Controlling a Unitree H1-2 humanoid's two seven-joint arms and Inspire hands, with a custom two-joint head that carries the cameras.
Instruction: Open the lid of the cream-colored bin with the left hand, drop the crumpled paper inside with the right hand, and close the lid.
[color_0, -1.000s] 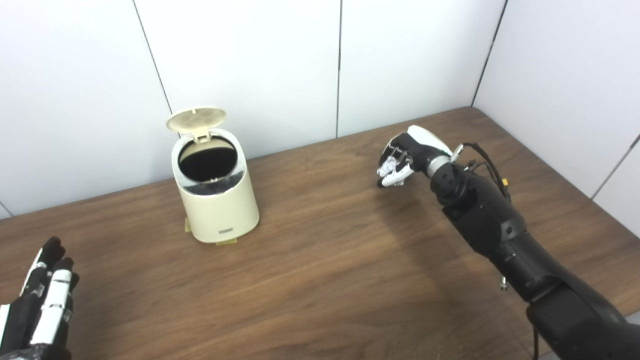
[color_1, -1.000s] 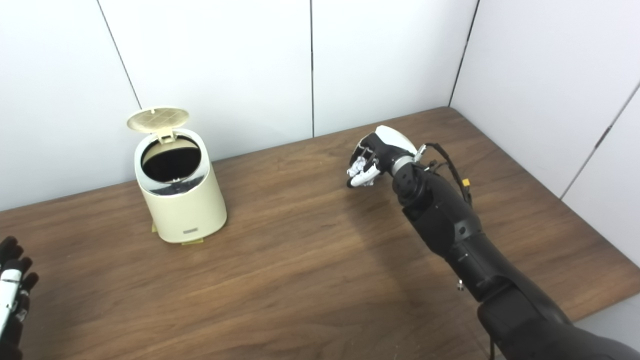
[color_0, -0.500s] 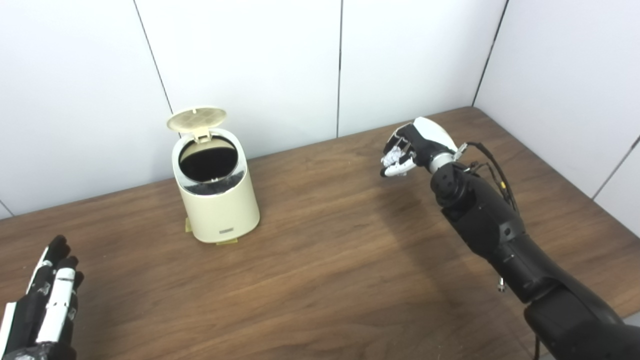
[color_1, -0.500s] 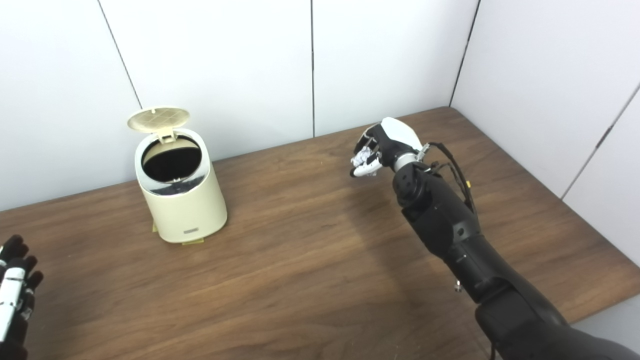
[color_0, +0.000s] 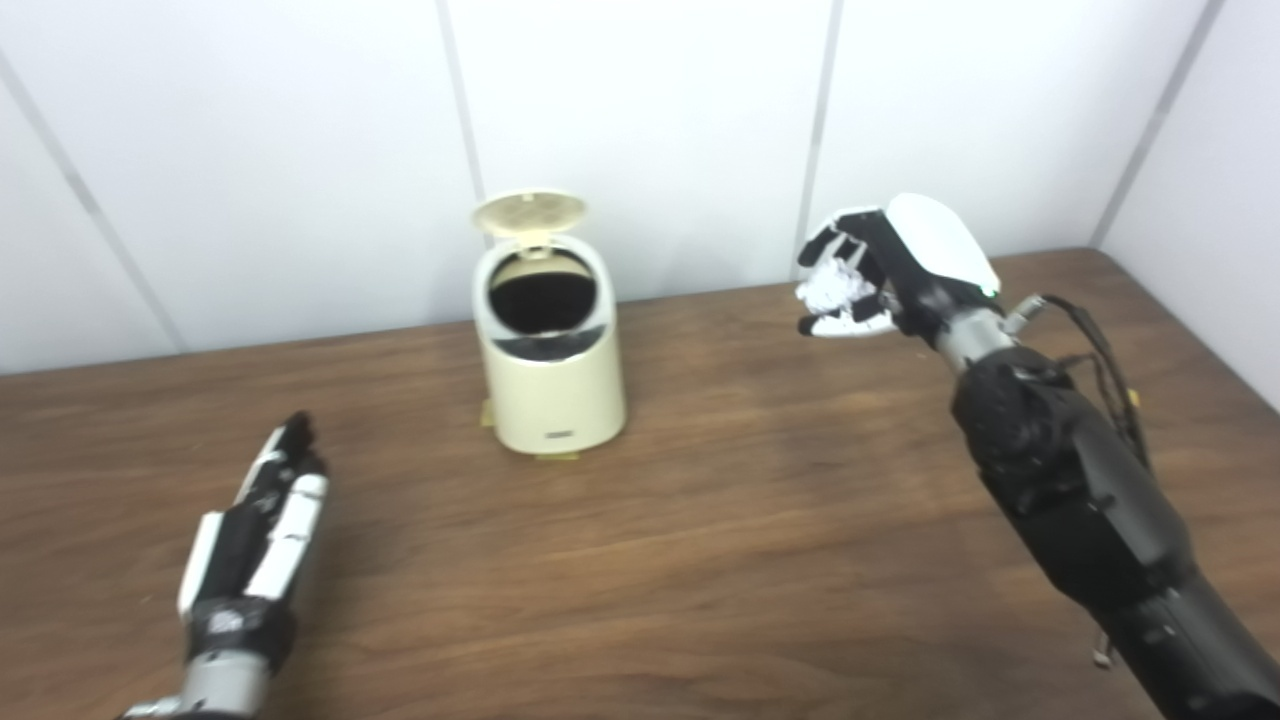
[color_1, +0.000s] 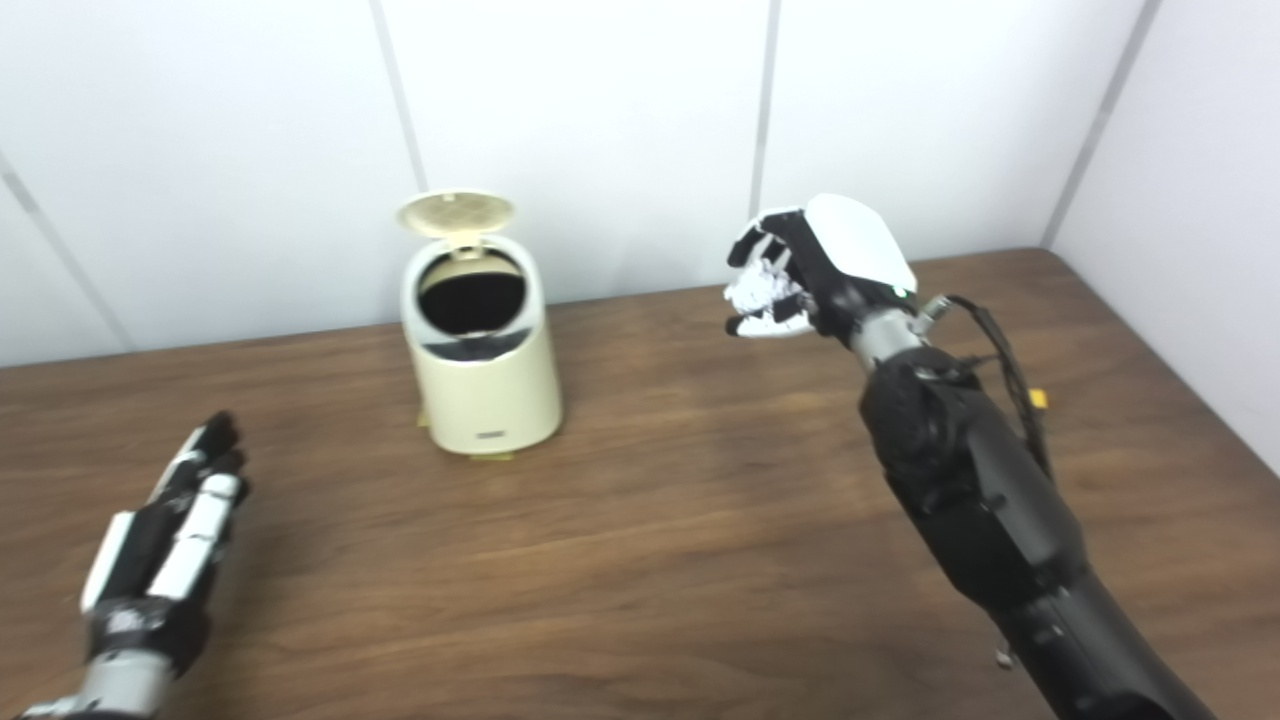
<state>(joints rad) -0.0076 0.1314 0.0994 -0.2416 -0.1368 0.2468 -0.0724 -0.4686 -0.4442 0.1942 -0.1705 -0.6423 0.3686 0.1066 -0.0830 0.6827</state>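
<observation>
The bin (color_0: 550, 365) stands on the desk (color_0: 700, 560) near the back wall, its lid (color_0: 529, 211) tipped up and back, the dark mouth facing forward. The right hand (color_0: 880, 275) hangs in the air well to the right of the bin, fingers curled tight around the paper (color_0: 835, 295), which shows white between them. The left hand (color_0: 255, 535) lies low over the desk, near its front left, fingers straight and apart, holding nothing.

The step in hand, as I judge it, is carrying the paper to the mouth. To do it well, the right hand should travel left at a height above the rim, stop squarely over the opening and clear of the raised lid, and only then let the fingers spread. Letting go early would bounce the paper off the rim. The bin looks light, so a knock from the wrist could shift it.

Against the earlier frames, the whole picture has swung, so the camera has turned and the bin itself need not have moved. The right hand is higher off the desk than before, and the left hand reaches further forward into view.
</observation>
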